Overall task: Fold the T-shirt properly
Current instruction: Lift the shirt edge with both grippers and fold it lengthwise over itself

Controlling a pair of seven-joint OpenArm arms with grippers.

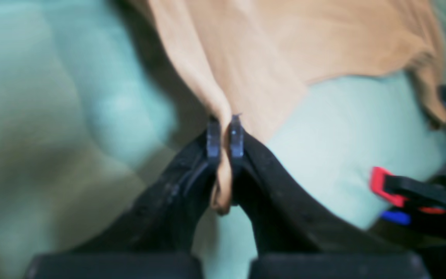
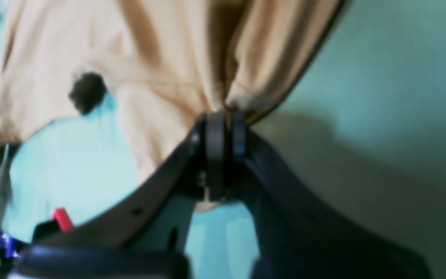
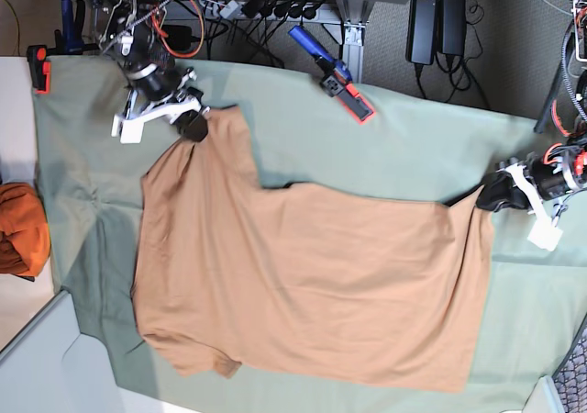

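Note:
The tan T-shirt (image 3: pixel 312 275) lies spread flat on the pale green sheet (image 3: pixel 413 147), its sleeves toward the left of the base view. My right gripper (image 3: pixel 194 124) is at the shirt's upper left corner. In the right wrist view that gripper (image 2: pixel 226 131) is shut on a bunched fold of the T-shirt (image 2: pixel 149 58). My left gripper (image 3: pixel 486 197) is at the shirt's upper right corner, by the hem. The left wrist view shows this gripper (image 1: pixel 225 131) shut on a pinch of the T-shirt (image 1: pixel 285 46), a tail of cloth hanging between the fingers.
A bright orange cloth bundle (image 3: pixel 18 229) sits at the left edge. A blue and red clamp (image 3: pixel 344 92) pins the sheet at the back, and a red clamp (image 3: pixel 38 67) holds its far left corner. Cables and power bricks (image 3: pixel 436 23) lie behind the table.

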